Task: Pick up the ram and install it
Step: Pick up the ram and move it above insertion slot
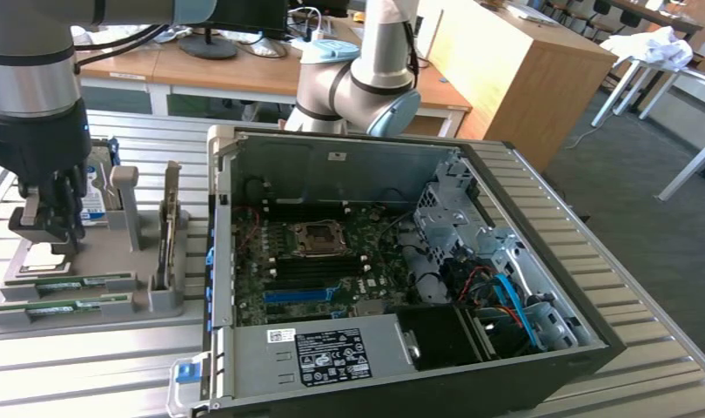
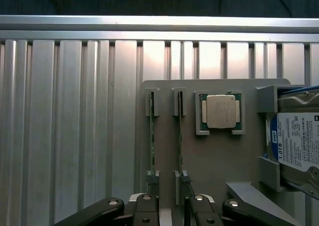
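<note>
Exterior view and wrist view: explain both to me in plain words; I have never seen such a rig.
The machine is a robot arm. The exterior view watches from off the arm; the wrist view looks down from the wrist past its gripper. On the slatted metal table sit an open computer case and a grey holder. The holder carries two ram sticks on edge, a processor chip and a hard drive. The gripper is open above the holder and holds nothing.

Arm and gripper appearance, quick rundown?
Arm: silver-grey tubes with black bands, pale blue joint caps, black cables running alongside. Gripper: black body, black linkage-style fingers with shiny round pivot pins.
</note>
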Motion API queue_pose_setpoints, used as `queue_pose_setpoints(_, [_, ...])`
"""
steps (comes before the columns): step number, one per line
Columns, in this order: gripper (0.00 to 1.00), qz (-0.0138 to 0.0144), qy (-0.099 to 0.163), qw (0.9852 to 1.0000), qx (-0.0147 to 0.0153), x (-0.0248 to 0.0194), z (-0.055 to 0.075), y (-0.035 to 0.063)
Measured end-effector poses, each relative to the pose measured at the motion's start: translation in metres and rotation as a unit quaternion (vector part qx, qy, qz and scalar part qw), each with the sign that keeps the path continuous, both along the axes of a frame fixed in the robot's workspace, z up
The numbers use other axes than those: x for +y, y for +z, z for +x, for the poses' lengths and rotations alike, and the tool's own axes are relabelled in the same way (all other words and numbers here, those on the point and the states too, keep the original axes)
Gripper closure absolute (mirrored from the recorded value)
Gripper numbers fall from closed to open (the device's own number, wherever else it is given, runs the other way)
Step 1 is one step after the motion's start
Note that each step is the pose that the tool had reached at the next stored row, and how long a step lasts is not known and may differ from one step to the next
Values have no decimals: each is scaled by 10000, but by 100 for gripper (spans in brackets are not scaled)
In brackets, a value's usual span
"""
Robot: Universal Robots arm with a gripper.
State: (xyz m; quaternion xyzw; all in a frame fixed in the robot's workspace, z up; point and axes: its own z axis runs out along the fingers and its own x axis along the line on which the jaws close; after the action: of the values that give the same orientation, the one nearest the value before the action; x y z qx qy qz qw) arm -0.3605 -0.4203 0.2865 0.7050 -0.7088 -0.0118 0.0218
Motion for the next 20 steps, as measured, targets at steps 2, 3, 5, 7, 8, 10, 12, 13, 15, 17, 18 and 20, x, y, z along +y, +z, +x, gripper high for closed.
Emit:
queue_pose_setpoints(2, [70, 0, 1, 10000, 0, -1, 1, 0])
queue_pose_setpoints(3, [70, 0, 1, 10000, 0, -1, 0, 0])
queue_pose_setpoints(5, [70, 0, 1, 10000, 0, -1, 0, -1])
queue_pose_setpoints(7, [70, 0, 1, 10000, -2, -1, 0, -8])
queue_pose_setpoints(8, [70, 0, 1, 10000, -3, -1, 1, -13])
queue_pose_setpoints(10, [70, 0, 1, 10000, -6, -2, 1, -25])
queue_pose_setpoints(12, [70, 0, 1, 10000, -7, -1, 1, -35])
queue_pose_setpoints(13, [70, 0, 1, 10000, -9, -1, 0, -41])
queue_pose_setpoints(15, [70, 0, 1, 10000, -10, -1, 0, -51])
queue_pose_setpoints(17, [70, -1, 1, 10000, -11, -1, 0, -61])
queue_pose_setpoints(18, [70, 0, 1, 10000, -11, -1, 1, -65])
queue_pose_setpoints(20, [70, 0, 1, 10000, -12, -1, 0, -74])
